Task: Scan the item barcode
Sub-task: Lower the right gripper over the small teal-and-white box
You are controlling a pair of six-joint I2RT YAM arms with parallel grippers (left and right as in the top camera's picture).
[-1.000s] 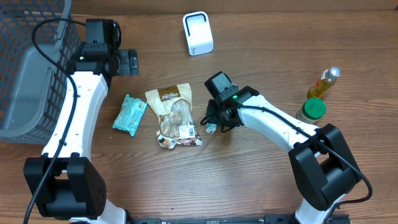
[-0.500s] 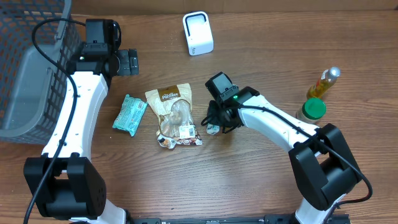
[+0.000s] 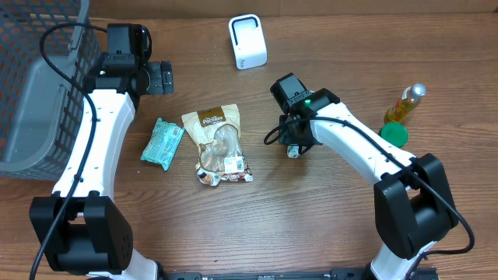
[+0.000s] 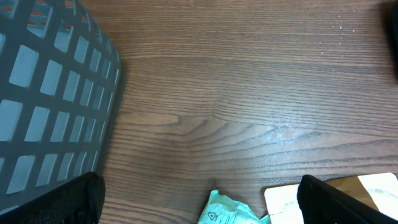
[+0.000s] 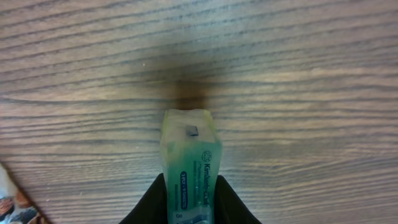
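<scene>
Green and translucent, the small packet (image 5: pixel 188 155) is now hanging over bare wood in the right gripper (image 3: pixel 294 145). A second ago it was lying just beside the brown snack pouch (image 3: pixel 219 144), and the arm is carrying it clear to the right. The pick appears done, while showing the packet to the white scanner (image 3: pixel 247 41) is still pending. The fingers (image 5: pixel 147 204) are standing narrowly apart, pinching the packet's near end from both sides. The left gripper (image 3: pixel 165 76) is sitting spread wide, holding nothing, beside the mesh basket (image 3: pixel 31 47).
</scene>
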